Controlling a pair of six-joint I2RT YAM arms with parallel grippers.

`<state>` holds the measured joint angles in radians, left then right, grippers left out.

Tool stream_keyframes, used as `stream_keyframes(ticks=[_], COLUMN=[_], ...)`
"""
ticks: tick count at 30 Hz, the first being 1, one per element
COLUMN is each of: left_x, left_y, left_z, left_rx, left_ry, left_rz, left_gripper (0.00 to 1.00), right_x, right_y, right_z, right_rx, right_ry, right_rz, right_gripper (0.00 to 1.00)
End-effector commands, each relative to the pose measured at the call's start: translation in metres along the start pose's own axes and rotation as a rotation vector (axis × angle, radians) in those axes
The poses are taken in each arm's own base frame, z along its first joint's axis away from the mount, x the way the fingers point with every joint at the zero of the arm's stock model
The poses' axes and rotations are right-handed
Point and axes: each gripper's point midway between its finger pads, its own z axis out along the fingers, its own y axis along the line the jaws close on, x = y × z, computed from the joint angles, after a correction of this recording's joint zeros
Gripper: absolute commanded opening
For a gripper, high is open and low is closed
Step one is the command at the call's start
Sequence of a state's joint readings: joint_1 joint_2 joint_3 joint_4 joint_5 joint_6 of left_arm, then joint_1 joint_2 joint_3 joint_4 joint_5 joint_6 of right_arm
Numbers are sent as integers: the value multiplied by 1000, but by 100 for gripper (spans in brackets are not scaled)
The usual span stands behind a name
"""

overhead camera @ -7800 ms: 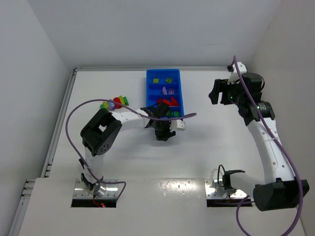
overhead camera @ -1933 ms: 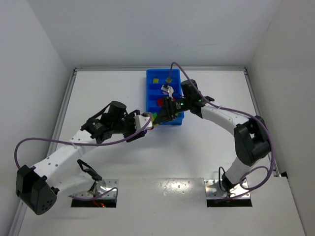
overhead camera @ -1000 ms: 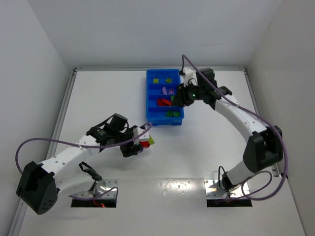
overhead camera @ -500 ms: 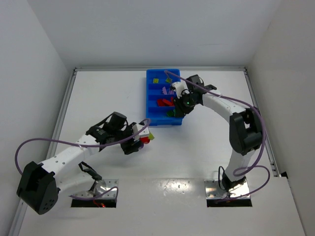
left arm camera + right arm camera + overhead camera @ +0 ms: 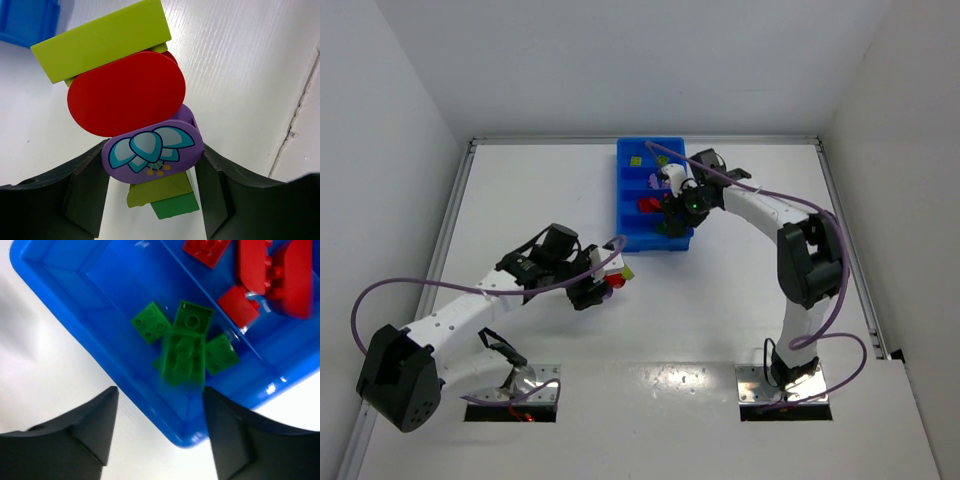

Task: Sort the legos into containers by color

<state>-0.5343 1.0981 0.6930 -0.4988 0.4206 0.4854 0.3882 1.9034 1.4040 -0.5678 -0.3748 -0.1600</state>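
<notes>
My left gripper is shut on a multicoloured lego cluster above the table, just short of the blue tray's near left corner. Its purple flower-printed piece sits between the pads. A red oval and a yellow-green brick are stacked beyond it, green pieces behind. My right gripper hangs open over the tray's nearest compartment, where several green legos lie, one of them blurred. Red legos fill the compartment beyond.
Further along the tray, purple pieces lie in one compartment and yellow-green ones in the farthest. A corner of the tray shows in the left wrist view. White walls close in the table on three sides.
My right gripper has opened above the nearest compartment after moving well down and across from the table's right side; a green lego now lies blurred below it. The left gripper has picked up its cluster, moving up and across.
</notes>
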Motion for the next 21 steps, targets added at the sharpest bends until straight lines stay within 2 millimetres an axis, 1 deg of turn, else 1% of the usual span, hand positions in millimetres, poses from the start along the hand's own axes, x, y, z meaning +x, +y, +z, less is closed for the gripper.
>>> stream_keyframes(ticks=[1,2,3,4,7,8,9,10,11,12,13,14,15,16,17,18,19,20,21], left_x=[-24,-24,-26,-26,-29,-29,-34,-38,-39,-39,-40,-45,-45,-47,-52,-58,-59,-67,-71], left_y=[17,17,18,18,17,17,19,21,19,19,20,22,21,23,29,34,35,37,38], left_z=[-6,-6,-6,-6,-6,-6,-8,-10,-10,-10,-10,-12,-12,-12,-14,-16,-19,-21,-22], left_rx=[-52,-52,-57,-56,-50,-50,-61,-72,-63,-63,-67,-73,-72,-78,-108,-127,-140,-152,-160], left_ry=[-72,-73,-80,-80,-93,-93,-112,-129,-134,-134,-141,-149,-149,-160,-169,-183,-185,-202,-207], left_rz=[4,4,8,-3,2,-9,1,11,2,2,6,11,0,6,5,1,4,10,18], left_gripper=[30,30,30,30,30,30,30,30,30,30,30,30,30,30,30,30,30,30,30], right_x=[-12,-13,-20,-25,-39,-49,-54,-60,-62,-66,-67,-65,-64,-68,-67,-62,-66,-62,-65], right_y=[-7,-4,-1,0,16,29,39,56,68,77,90,112,121,136,146,151,160,162,162], right_z=[1,2,-2,-9,-20,-32,-38,-47,-54,-63,-72,-80,-84,-90,-90,-92,-96,-93,-92], right_rx=[44,39,33,38,-22,-87,-135,-238,-300,-359,-430,-564,-627,-716,-767,-803,-864,-894,-917], right_ry=[-20,-19,-44,-60,-119,-167,-191,-225,-237,-259,-269,-264,-258,-271,-250,-213,-226,-173,-185], right_rz=[-27,-34,-44,-40,-39,-34,-31,-6,7,23,41,111,153,158,222,290,275,381,379], right_gripper=[71,76,77,77,77,75,72,69,69,69,69,71,71,73,75,75,77,77,77])
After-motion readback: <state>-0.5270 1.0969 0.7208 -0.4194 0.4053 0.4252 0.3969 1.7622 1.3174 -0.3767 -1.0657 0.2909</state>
